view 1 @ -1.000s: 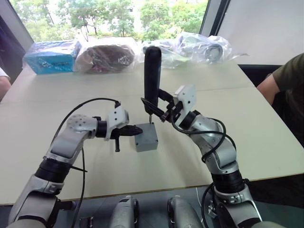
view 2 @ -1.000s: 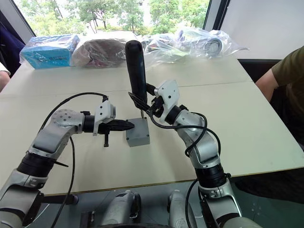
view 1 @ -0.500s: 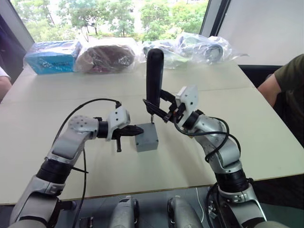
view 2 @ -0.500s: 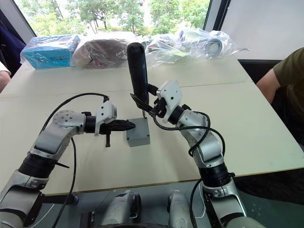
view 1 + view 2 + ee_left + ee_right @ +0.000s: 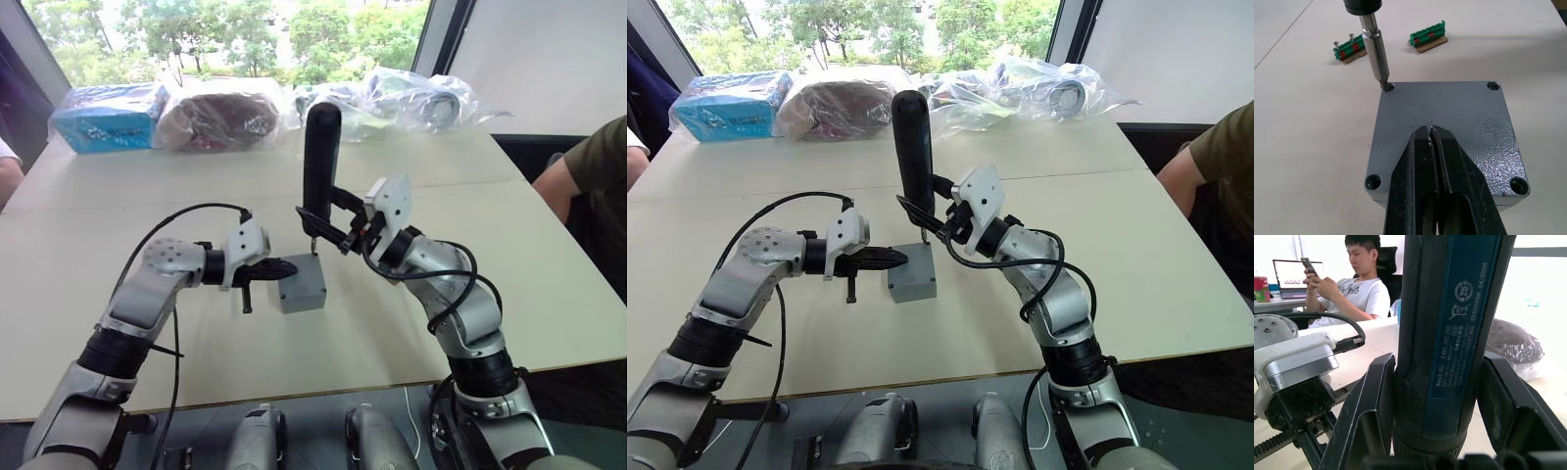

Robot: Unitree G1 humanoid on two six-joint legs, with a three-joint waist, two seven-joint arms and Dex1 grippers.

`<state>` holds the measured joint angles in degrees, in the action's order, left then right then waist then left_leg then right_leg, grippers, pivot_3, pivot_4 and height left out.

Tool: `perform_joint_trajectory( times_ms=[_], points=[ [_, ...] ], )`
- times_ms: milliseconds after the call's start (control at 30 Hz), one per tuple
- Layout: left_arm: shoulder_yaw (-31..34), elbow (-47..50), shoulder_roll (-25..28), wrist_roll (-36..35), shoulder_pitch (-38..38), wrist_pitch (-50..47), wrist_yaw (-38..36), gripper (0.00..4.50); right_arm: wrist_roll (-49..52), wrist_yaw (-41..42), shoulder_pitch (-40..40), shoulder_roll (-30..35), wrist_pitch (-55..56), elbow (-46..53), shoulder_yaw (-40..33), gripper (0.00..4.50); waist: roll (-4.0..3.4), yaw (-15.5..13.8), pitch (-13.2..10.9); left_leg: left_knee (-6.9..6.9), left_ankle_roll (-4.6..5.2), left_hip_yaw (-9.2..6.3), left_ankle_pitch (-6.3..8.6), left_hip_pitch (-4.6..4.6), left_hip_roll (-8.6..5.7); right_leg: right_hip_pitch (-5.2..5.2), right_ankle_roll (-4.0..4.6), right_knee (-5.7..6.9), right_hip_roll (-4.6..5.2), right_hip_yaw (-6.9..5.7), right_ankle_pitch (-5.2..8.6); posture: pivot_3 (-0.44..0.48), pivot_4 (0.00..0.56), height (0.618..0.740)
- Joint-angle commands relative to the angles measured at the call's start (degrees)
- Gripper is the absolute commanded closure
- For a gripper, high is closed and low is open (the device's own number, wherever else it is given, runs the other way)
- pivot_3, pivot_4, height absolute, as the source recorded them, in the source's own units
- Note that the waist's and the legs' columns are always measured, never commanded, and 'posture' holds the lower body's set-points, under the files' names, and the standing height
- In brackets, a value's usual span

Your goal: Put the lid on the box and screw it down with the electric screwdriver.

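The left gripper (image 5: 1431, 134) is seen with its fingers pressed together, laid flat on the lid (image 5: 1459, 117), which is seated on the box (image 5: 303, 285) near the middle of the table (image 5: 549, 264). To its right, the electric screwdriver (image 5: 319, 162) is held upright, clamped in the right gripper (image 5: 336, 232), with its bit set in a corner screw hole (image 5: 1389, 88) of the lid.

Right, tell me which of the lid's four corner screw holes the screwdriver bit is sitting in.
The corner hole on the lid nearest the two green blocks; the electric screwdriver bit is planted there. The other three holes stand bare.
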<state>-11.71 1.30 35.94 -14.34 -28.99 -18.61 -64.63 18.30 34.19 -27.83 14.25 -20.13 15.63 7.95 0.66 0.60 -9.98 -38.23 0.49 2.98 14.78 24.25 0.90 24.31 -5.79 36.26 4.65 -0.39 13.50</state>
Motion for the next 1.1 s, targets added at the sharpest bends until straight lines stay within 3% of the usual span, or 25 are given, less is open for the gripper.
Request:
perform_joint_trajectory(
  times_ms=[33,1100],
  points=[
    [-1.5,-0.5,0.1,1.4,0.8,-0.8,-0.1,4.50,0.6,0.5,-1.2,0.8,-0.3,1.7,-0.7,2.61,0.00,0.0,0.0,0.00,0.00,0.00,0.00,0.00,0.00,0.00,0.00,0.00,0.00,0.00,0.00,0.000,0.150,0.740],
    [-1.3,-0.3,0.2,1.4,0.9,-0.9,0.1,4.50,-0.6,1.2,-4.3,0.8,3.1,-3.2,-0.8,2.61,0.00,0.0,0.0,0.00,0.00,0.00,0.00,0.00,0.00,0.00,0.00,0.00,0.00,0.00,0.00,0.000,0.150,0.740]
  ],
)
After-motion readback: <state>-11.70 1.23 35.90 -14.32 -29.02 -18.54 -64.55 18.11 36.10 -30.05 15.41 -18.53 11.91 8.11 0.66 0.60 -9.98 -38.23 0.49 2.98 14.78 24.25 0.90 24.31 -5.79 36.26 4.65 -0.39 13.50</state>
